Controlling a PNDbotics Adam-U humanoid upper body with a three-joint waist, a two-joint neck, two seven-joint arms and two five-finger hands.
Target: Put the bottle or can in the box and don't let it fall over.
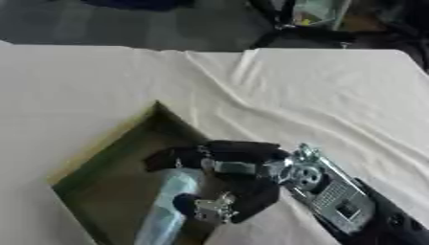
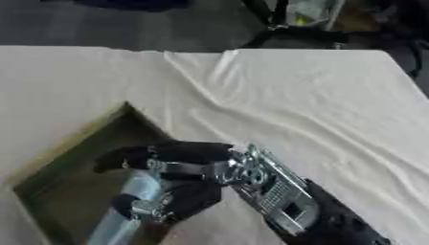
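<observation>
1. We see the box (image 1: 105, 184), an open recess in the cloth-covered table (image 1: 335, 95), at lower left.
2. Inside it stands the bottle (image 1: 167, 206) — pale, translucent, probably light and slippery.
3. Our right hand (image 1: 231, 179) holds its fingers open about the bottle's upper part — a mid-body hold seems steadier.

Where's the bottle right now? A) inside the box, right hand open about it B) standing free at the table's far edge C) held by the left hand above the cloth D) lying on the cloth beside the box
A: the pale bottle sits within the box opening, with the right hand open about it; no left hand shows.
</observation>
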